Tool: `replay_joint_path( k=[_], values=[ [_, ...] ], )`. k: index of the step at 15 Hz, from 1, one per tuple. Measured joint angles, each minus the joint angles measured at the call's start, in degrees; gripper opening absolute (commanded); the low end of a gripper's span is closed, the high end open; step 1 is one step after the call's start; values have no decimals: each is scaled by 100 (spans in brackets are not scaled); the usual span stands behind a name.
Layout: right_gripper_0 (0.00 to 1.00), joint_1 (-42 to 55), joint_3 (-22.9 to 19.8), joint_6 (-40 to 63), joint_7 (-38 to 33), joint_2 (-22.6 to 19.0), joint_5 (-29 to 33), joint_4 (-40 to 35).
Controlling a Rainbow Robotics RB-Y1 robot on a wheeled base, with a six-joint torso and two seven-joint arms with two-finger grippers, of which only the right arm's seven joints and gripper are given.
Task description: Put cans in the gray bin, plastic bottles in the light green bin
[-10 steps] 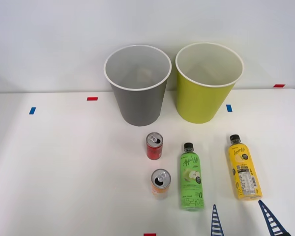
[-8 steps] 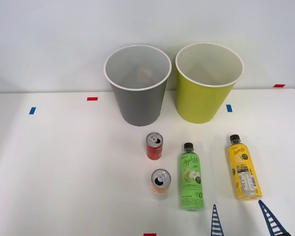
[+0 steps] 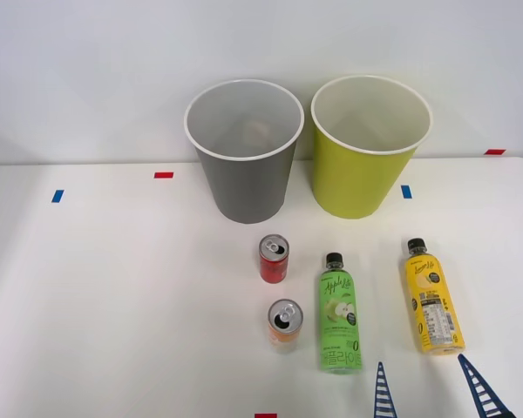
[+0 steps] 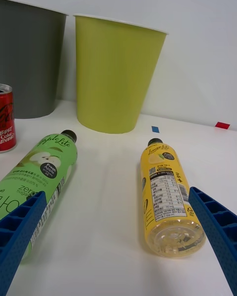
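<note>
A red can (image 3: 274, 259) and an orange can (image 3: 285, 325) stand upright on the white table in front of the gray bin (image 3: 244, 152). To their right lie the green-label plastic bottle (image 3: 340, 313) and the yellow-label plastic bottle (image 3: 432, 298), caps toward the light green bin (image 3: 369, 148). My right gripper (image 3: 431, 392) is open at the table's near edge, a little above the table and nearest the yellow bottle's base, holding nothing. The wrist view shows the yellow bottle (image 4: 165, 197), the green bottle (image 4: 42, 175), the red can (image 4: 6, 118), the light green bin (image 4: 116, 74) and the gray bin (image 4: 29, 59).
Small red and blue tape marks (image 3: 163, 175) dot the table (image 3: 113, 305). A white wall stands right behind the bins. The table's left half holds open room.
</note>
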Motion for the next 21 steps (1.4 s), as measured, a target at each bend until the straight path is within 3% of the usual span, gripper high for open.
replay_joint_path(
  k=[21],
  values=[
    [100, 0, 0, 0, 0, 0, 0, 0]
  ],
)
